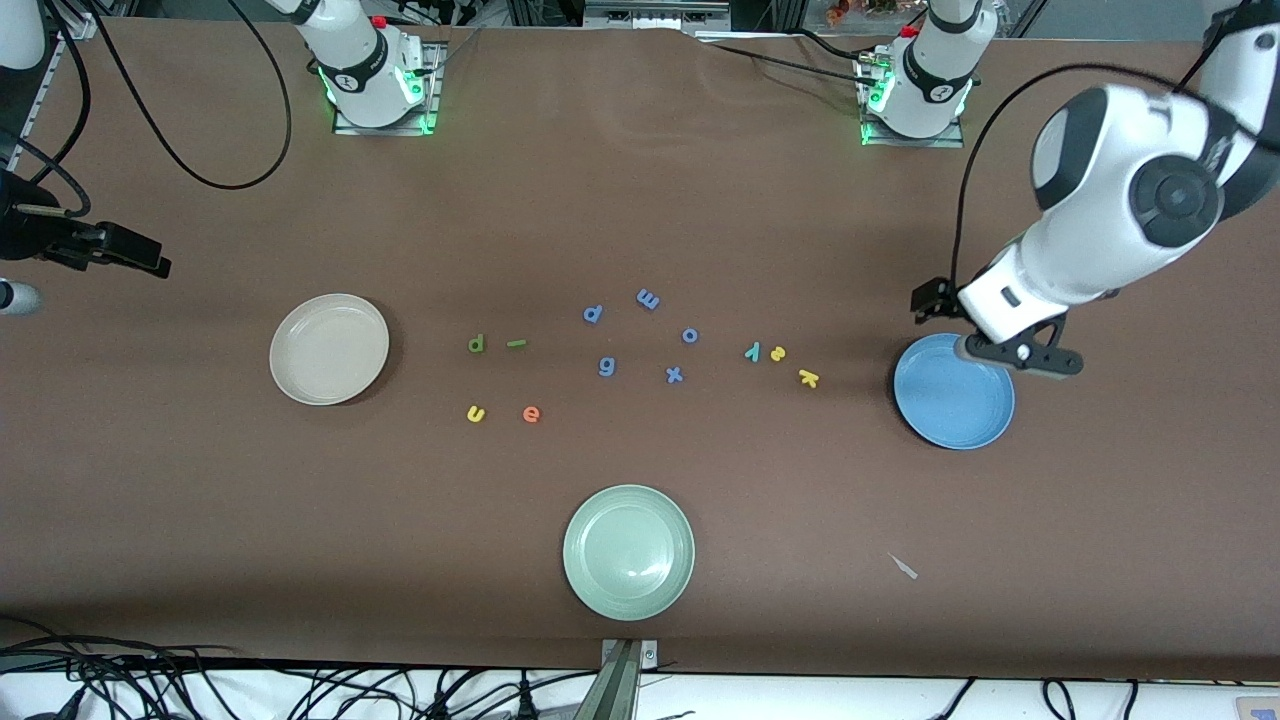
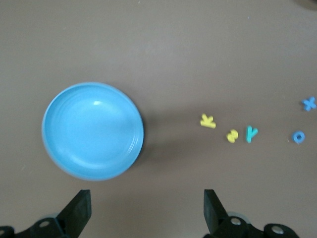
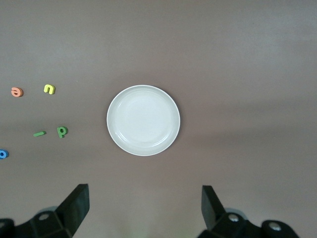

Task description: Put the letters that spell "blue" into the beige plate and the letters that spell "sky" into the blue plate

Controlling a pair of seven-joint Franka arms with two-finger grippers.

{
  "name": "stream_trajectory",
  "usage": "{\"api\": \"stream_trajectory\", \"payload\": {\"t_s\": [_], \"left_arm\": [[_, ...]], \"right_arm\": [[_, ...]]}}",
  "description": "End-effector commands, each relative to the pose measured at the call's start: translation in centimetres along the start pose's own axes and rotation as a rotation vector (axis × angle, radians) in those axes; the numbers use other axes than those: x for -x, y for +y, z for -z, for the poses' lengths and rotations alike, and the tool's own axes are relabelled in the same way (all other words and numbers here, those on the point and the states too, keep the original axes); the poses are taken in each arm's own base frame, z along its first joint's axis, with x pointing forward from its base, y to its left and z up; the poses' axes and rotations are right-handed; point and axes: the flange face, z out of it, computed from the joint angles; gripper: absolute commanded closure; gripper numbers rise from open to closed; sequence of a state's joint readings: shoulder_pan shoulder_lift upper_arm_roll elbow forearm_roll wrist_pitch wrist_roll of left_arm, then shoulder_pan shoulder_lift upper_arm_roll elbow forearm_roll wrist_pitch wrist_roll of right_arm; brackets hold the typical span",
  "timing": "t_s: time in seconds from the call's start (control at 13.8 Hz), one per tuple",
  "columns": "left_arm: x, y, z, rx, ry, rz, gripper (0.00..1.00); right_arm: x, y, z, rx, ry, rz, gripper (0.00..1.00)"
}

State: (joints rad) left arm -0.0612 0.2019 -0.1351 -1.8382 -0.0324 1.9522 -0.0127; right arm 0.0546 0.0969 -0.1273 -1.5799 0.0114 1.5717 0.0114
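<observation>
Letters are scattered on the tabletop (image 1: 700,180) between the beige plate (image 1: 329,348) and the blue plate (image 1: 953,391). The b (image 1: 476,344), l (image 1: 516,343), u (image 1: 475,413) and e (image 1: 531,414) are seen nearer the beige plate's end; the y (image 1: 752,351), s (image 1: 777,352) and k (image 1: 809,377) lie nearer the blue plate. Blue letters (image 1: 606,367) lie between the groups. The left gripper (image 2: 146,210) is held above the blue plate's edge, fingers (image 2: 79,210) apart. The right gripper (image 3: 143,210) is held high near the beige plate, fingers (image 3: 77,208) apart. A green plate (image 1: 628,551) sits nearest the camera.

Brown table (image 1: 700,180). Beige plate (image 1: 329,349), blue plate (image 1: 953,391), pale green plate (image 1: 628,552). Green b (image 1: 476,344), yellow u (image 1: 475,413), orange e (image 1: 531,414), teal y (image 1: 752,351).
</observation>
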Motion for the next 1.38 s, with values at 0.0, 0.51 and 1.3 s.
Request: {"api": "stream_trajectory", "payload": {"t_s": [0.0, 0.51, 1.3], "left_arm": [[-2.3, 0.9, -3.7, 0.025, 0.018, -0.011, 0.00], [3.9, 1.6, 4.6, -0.015, 0.133, -0.026, 0.00], [15.6, -9.4, 19.0, -0.028, 0.022, 0.202, 0.00]], "right_arm": [[0.0, 0.0, 0.5, -0.005, -0.001, 0.017, 0.00], [0.0, 0.0, 0.5, -0.005, -0.001, 0.020, 0.00], [0.1, 0.1, 0.4, -0.005, -0.018, 0.018, 0.00]]}}
